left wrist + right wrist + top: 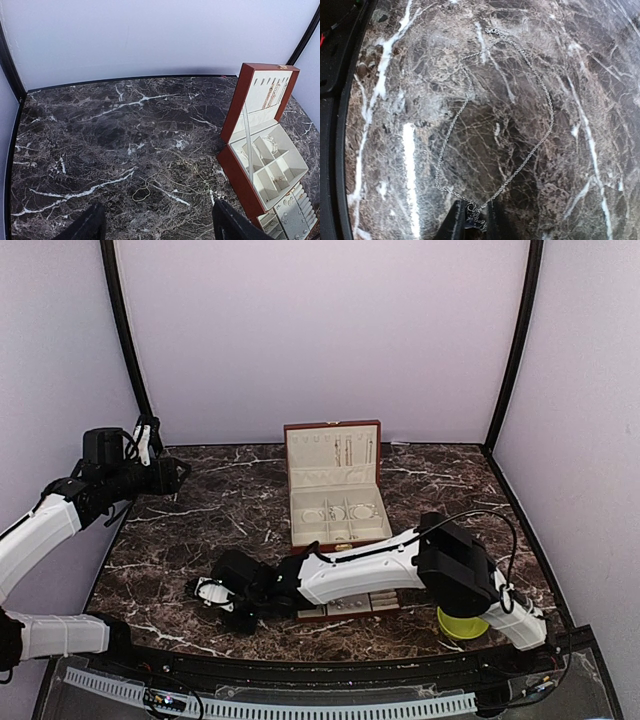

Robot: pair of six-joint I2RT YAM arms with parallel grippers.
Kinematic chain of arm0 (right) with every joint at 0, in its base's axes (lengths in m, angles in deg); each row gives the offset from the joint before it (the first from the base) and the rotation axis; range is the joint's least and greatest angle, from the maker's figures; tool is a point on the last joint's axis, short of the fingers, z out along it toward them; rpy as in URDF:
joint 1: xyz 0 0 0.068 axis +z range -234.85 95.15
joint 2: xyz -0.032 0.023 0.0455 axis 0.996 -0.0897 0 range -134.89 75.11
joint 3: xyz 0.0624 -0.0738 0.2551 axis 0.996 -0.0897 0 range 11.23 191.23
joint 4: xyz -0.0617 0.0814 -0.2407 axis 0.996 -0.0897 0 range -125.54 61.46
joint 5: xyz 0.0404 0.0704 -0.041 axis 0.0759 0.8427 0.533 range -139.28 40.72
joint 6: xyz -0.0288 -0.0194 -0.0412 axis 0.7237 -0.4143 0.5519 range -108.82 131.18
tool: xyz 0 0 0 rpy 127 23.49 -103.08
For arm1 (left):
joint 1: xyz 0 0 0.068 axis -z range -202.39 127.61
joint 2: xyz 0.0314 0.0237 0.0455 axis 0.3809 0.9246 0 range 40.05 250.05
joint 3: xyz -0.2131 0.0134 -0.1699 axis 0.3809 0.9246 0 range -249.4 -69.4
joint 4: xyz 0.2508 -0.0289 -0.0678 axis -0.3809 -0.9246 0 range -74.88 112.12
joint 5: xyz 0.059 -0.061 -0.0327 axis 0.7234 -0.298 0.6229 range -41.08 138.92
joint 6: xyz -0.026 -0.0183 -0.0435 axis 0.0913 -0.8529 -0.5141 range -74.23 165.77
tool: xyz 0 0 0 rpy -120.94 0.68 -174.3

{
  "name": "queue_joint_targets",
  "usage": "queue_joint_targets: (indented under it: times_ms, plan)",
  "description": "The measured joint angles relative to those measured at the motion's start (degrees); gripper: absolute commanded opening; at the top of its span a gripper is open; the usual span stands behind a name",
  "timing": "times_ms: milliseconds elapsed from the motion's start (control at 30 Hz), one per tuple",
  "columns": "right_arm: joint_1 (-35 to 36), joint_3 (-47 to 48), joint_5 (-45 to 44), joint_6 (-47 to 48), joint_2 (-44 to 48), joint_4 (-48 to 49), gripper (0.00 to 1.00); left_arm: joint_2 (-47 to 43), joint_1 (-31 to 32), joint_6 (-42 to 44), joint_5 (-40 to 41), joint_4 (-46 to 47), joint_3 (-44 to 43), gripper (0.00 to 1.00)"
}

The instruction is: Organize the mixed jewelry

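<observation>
Dark white-veined marble tabletop (240, 502) within plain pale lavender walls (320, 330), black corner posts (126, 332).

**Right arm stretched low, left arm folded high**

The right arm (360, 570) reaches from its base on the right across toward the left, its forearm low and nearly level; its wrist tips downward; the right gripper (203, 592) points down, its fingers (451, 226) drawn close together and closing around one end of the thin chain (551, 112); the left arm (40, 530) is folded at the far left, elbow bent and wrist raised; the left gripper (157, 227) angles down and to the right, fingers spread wide, holding nothing.
</observation>
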Motion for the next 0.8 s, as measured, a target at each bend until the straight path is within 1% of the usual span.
queue_joint_targets:
  times_ms: [300, 433, 600, 800]
  plan:
    - [-0.44, -6.01, -6.27, -2.23, 3.13, 3.43, 0.0, 0.0, 0.0, 0.0, -0.04, 0.04, 0.07, 0.75]
    - [-2.58, -10.47, -7.28, -4.7, 6.01, 4.33, 0.0, 0.0, 0.0, 0.0, -0.52, 0.2, 0.17, 0.75]
    - [-7.28, -18.67, -6.82, -8.85, 11.34, 5.62, 0.0, 0.39, 0.0, -0.04, -2.73, 0.83, 0.5, 0.74]
    - [-12.33, -26.36, -1.44, -14.36, 17.0, 9.09, 0.0, 1.33, 0.57, -0.04, -7.04, 2.84, 1.75, 0.74]
